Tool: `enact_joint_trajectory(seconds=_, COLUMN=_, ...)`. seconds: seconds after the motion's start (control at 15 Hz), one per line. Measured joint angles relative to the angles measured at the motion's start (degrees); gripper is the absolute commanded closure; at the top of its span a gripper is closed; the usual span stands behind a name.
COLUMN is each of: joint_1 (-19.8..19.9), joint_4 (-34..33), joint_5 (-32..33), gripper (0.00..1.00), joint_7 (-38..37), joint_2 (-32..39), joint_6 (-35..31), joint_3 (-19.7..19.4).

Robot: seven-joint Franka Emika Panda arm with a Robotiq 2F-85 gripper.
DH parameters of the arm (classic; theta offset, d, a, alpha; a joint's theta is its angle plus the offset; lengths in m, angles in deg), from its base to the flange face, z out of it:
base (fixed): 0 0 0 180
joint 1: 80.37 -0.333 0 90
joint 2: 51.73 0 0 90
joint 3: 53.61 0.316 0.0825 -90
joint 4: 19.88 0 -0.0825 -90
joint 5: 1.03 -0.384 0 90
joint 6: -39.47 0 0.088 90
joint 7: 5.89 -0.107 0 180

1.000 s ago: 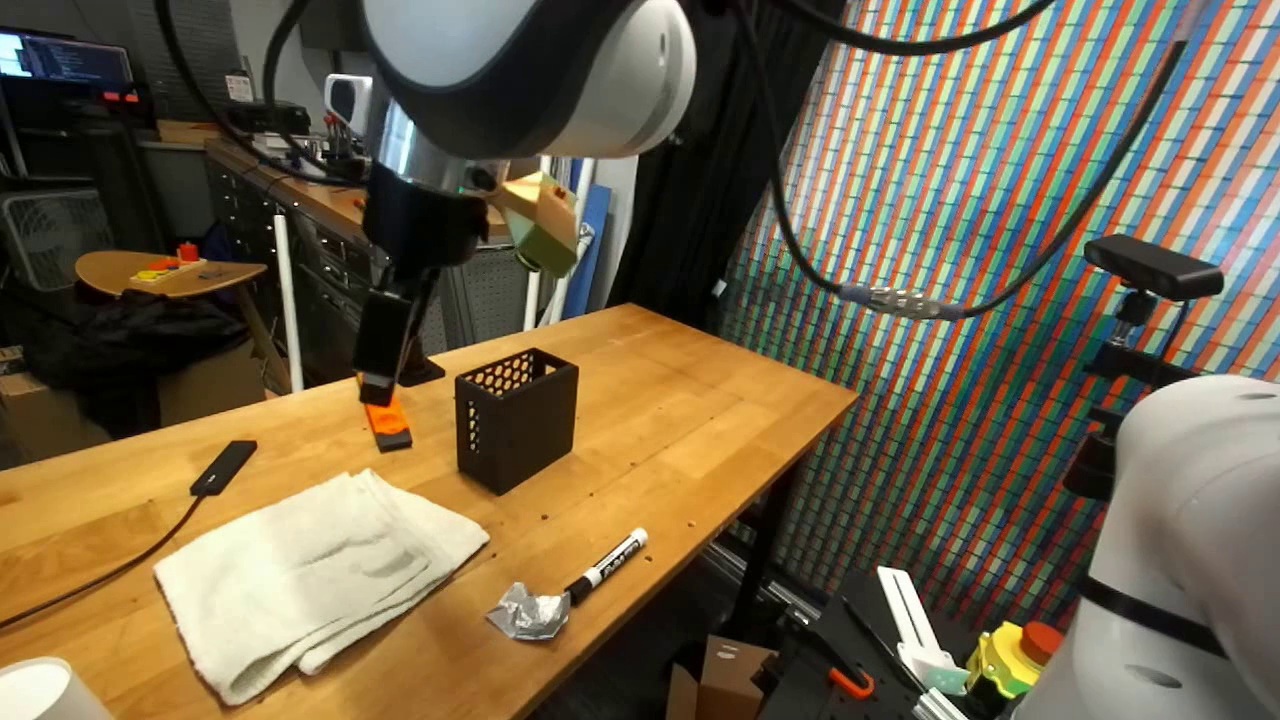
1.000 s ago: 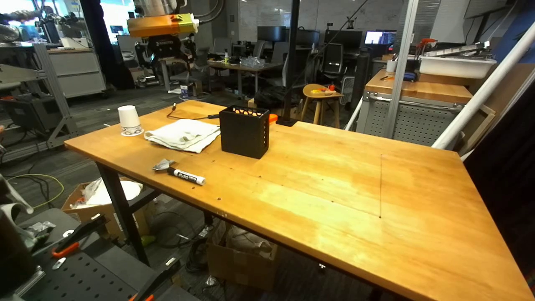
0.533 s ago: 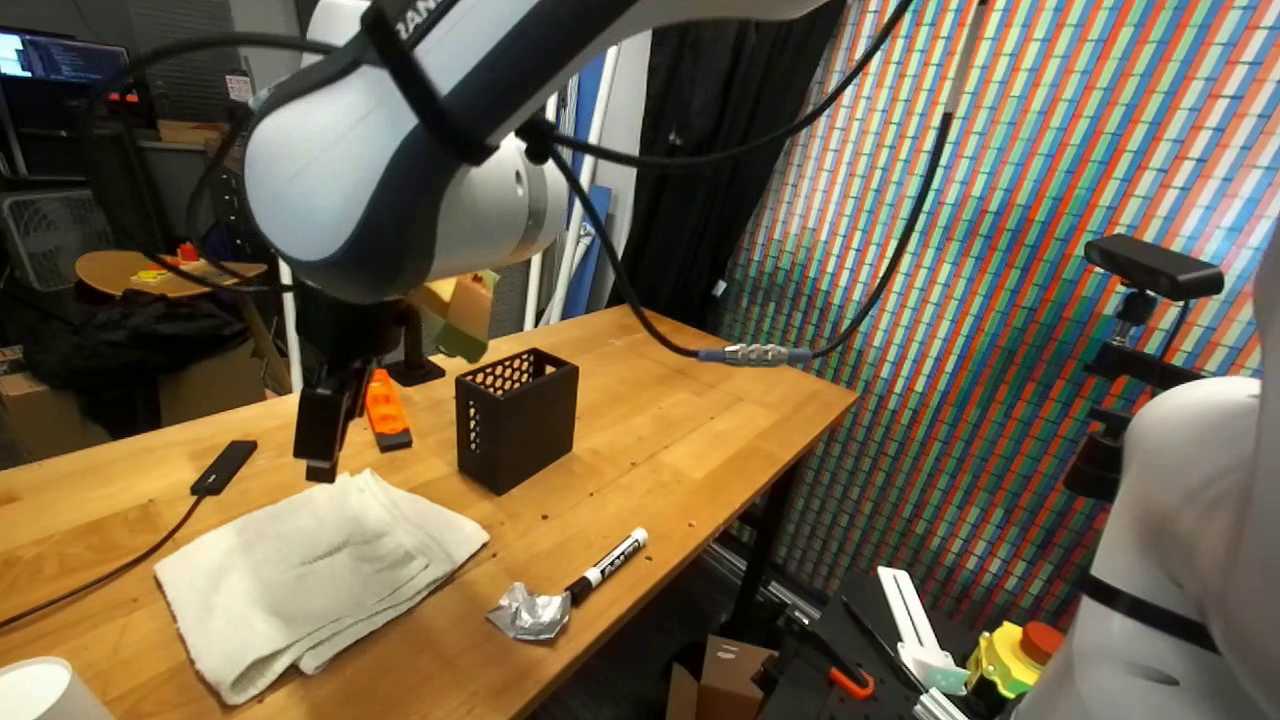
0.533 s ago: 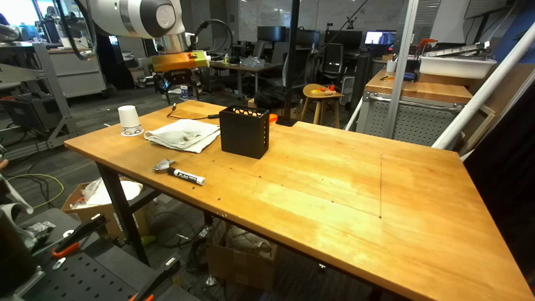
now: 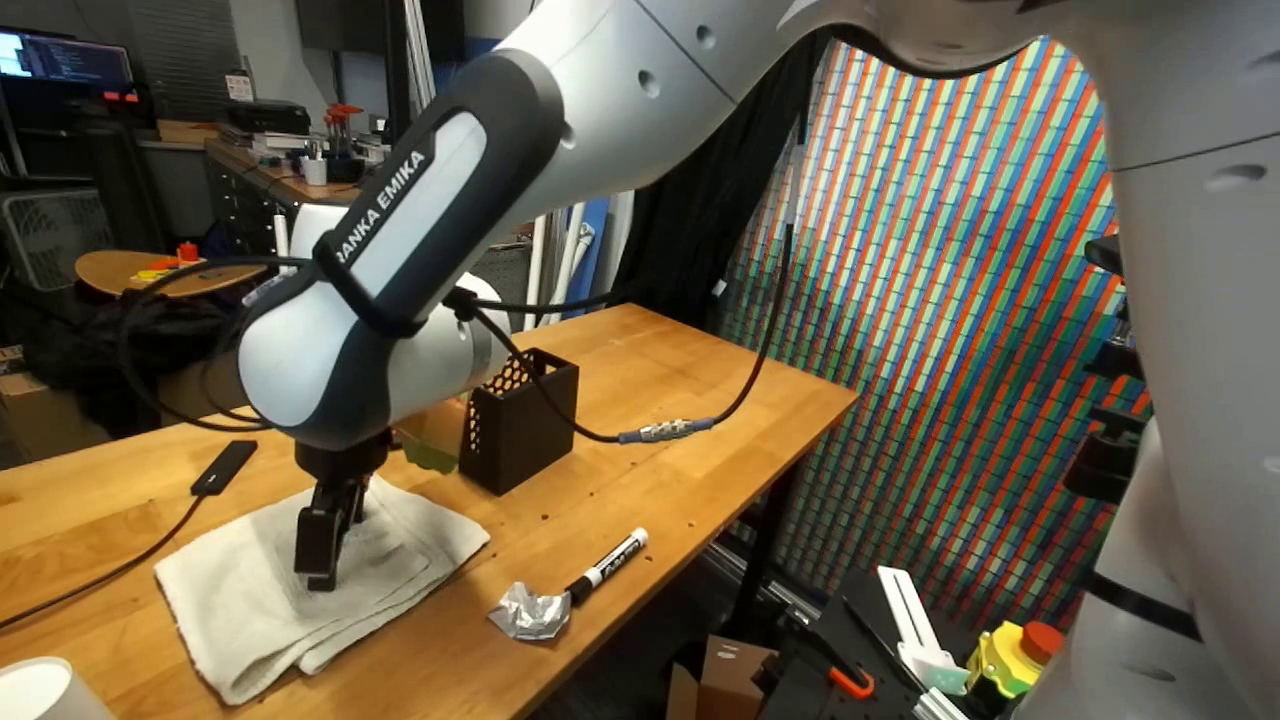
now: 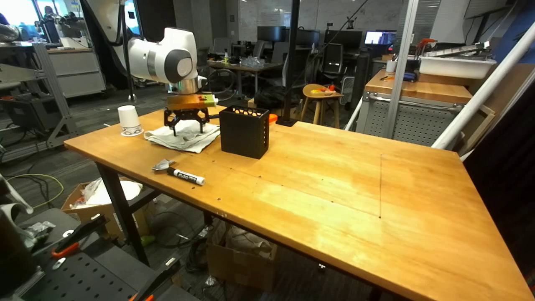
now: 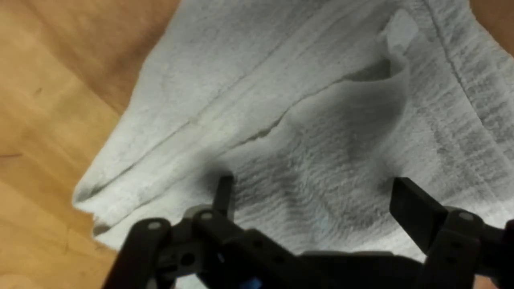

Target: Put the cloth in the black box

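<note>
The wrist view shows the gripper (image 7: 312,190), jaws spread wide, over the folded cloth (image 7: 289,124); in both exterior views alone, the black box (image 6: 242,133) stands near the cloth.

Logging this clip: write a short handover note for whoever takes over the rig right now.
Gripper: open, spread over the cloth; touching or just clear, can't tell.
Cloth: folded, lying on the table.
Black box: on the table near it, open top up.
Done: gripper lined up over the cloth; no grasp yet.
Left: close on the cloth, lift it, lower it into the box.
</note>
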State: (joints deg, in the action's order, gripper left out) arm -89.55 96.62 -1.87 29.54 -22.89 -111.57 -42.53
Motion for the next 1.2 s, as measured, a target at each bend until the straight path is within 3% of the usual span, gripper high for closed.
enact_joint_trajectory(seconds=0.07, joint_1=0.4, joint_4=-0.3, joint_5=0.1, gripper=0.25, joint_7=-0.1, joint_2=1.2, joint_6=0.0, joint_3=0.4)
enact_joint_trajectory(seconds=0.27, joint_1=1.0, joint_4=-0.2, joint_5=0.1, gripper=0.36, joint_7=-1.2, joint_2=2.2, joint_6=0.5, joint_3=1.3)
enact_joint_trajectory(seconds=0.8, joint_1=4.7, joint_4=6.7, joint_5=-1.3, gripper=0.99, joint_7=-6.2, joint_2=-4.4, joint_6=1.2, joint_3=3.3)
enact_joint_trajectory(seconds=1.2, joint_1=8.9, joint_4=12.4, joint_5=-5.7, gripper=0.97, joint_7=-6.3, joint_2=-11.7, joint_6=1.2, joint_3=3.7)
